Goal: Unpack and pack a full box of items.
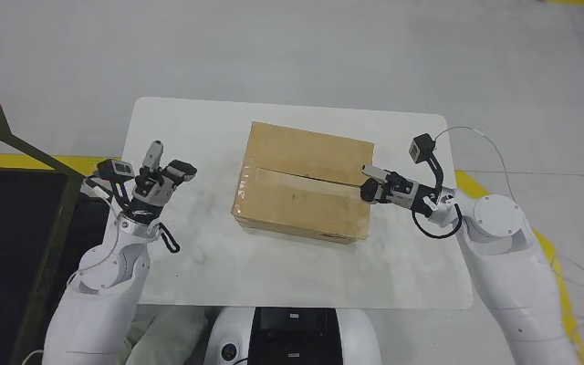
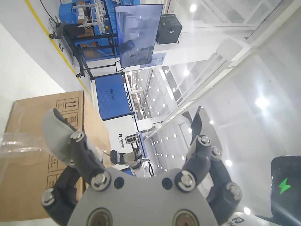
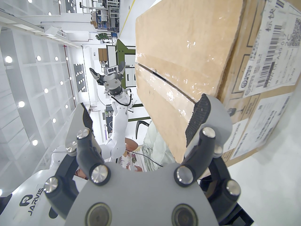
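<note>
A closed cardboard box (image 1: 306, 180) sits in the middle of the white table, its top flaps meeting at a taped seam (image 1: 301, 175). My right gripper (image 1: 368, 180) is open at the box's right end, level with the seam. In the right wrist view the box (image 3: 188, 48) is close, and one finger (image 3: 202, 116) of the open right gripper (image 3: 143, 116) overlaps its top edge. My left gripper (image 1: 169, 162) is open and holds nothing, off to the box's left and apart from it. The left wrist view has the box (image 2: 37, 128) beyond the left gripper (image 2: 127, 128).
The table (image 1: 274, 265) has bare surface on all sides of the box, widest at the left and right. A white shipping label (image 3: 272, 55) is stuck on the box's right end. A yellow floor line (image 1: 36, 162) and dark floor lie beyond the table's left edge.
</note>
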Controlling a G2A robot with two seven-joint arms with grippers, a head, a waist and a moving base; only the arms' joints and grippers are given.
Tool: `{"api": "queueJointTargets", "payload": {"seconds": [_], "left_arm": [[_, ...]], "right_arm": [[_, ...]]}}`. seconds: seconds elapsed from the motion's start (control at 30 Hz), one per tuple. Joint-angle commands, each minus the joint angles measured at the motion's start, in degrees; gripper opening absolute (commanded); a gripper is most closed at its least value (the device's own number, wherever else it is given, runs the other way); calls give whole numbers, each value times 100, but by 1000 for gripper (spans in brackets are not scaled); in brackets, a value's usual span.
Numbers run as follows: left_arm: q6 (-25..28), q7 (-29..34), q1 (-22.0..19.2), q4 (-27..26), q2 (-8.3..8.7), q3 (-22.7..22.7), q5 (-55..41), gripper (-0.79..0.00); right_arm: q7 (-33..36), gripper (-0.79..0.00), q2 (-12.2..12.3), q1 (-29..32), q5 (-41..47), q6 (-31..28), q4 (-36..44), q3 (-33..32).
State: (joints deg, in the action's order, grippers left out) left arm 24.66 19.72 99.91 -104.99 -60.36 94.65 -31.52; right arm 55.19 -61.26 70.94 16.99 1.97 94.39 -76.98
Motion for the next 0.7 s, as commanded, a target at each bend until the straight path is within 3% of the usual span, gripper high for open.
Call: {"api": "queueJointTargets", "payload": {"seconds": [0.0,0.27,0.67], "left_arm": [[57,-9,141,77,-26,-106,-83,0],[311,46,107,678,-132,-606,-154,0],[423,-803,-300,1207,-313,-1150,184,0]], "right_arm": [[0,0,0,0,0,0,0,0],[0,0,0,0,0,0,0,0],[0,0,0,0,0,0,0,0]]}}
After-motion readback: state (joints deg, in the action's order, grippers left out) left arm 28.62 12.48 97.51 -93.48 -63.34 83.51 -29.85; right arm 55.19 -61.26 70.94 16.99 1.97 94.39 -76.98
